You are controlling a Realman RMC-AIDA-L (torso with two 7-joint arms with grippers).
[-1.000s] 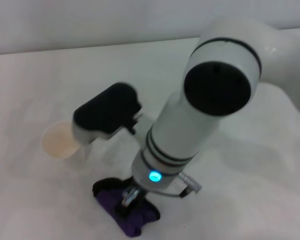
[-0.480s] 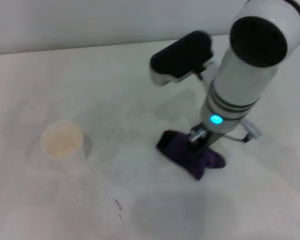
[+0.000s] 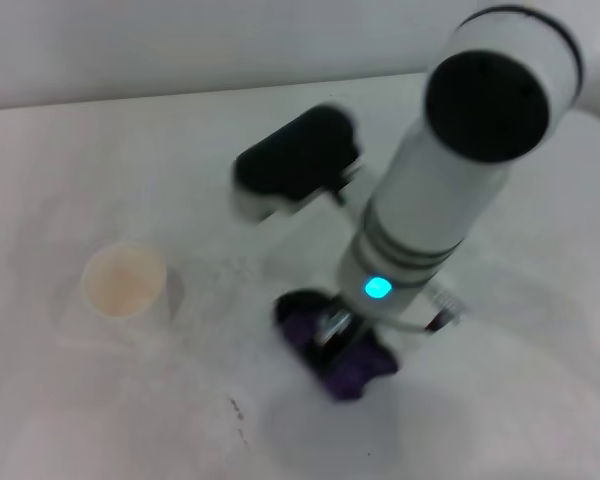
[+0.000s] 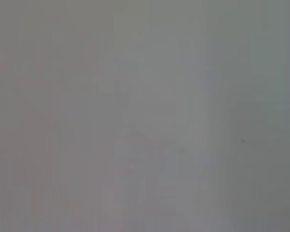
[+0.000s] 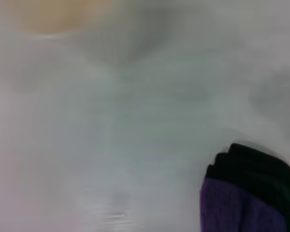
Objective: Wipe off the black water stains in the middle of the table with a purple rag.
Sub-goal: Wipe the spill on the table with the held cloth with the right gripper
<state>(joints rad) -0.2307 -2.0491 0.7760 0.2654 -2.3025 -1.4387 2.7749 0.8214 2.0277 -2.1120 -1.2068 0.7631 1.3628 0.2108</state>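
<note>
On the white table (image 3: pixel 100 150), right gripper (image 3: pixel 332 335) presses the purple rag (image 3: pixel 352 368), apparently clamped on it; paper cup (image 3: pixel 125 281) stands left.

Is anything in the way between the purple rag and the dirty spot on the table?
Nothing visible. The right gripper presses the purple rag onto the table; only bare tabletop lies between it and the dark marks. The paper cup stands off to the side.

Readable text: none was found in any view.
Labels, brands, numbers, signs: none could be read.
</note>
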